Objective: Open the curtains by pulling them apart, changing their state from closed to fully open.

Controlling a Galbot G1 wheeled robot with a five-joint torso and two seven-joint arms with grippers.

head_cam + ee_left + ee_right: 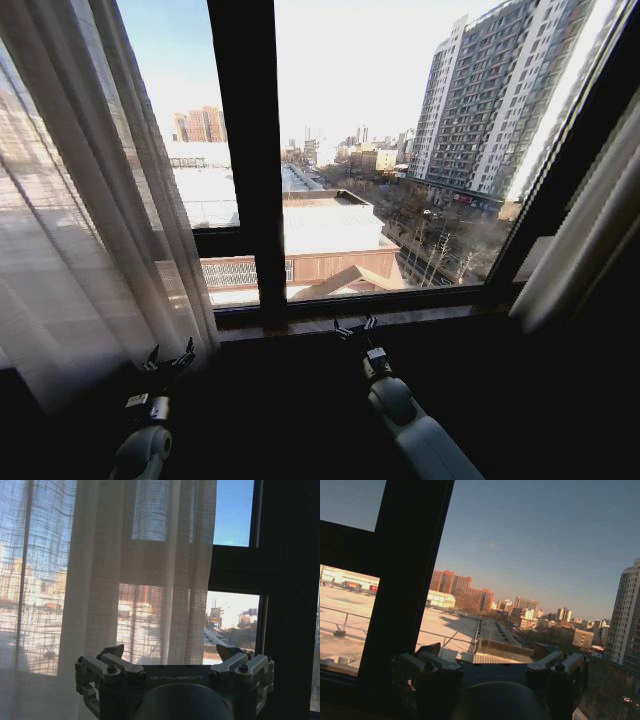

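Our left gripper (170, 356) hangs low with its fingers (112, 653) spread wide and nothing between them. Just ahead of it and to its left hangs the left curtain (95, 210), a sheer white panel bunched in long pleats, its inner edge close above the fingertips but apart from them. Our right gripper (356, 327) is raised toward the window sill (400, 316), fingers likewise spread and empty. Straight ahead of it lies bare glass with the city beyond; the dark window frame bar (248, 150) stands up to its left. The right curtain (590, 235) is well apart from this gripper, gathered at the window's far right edge.
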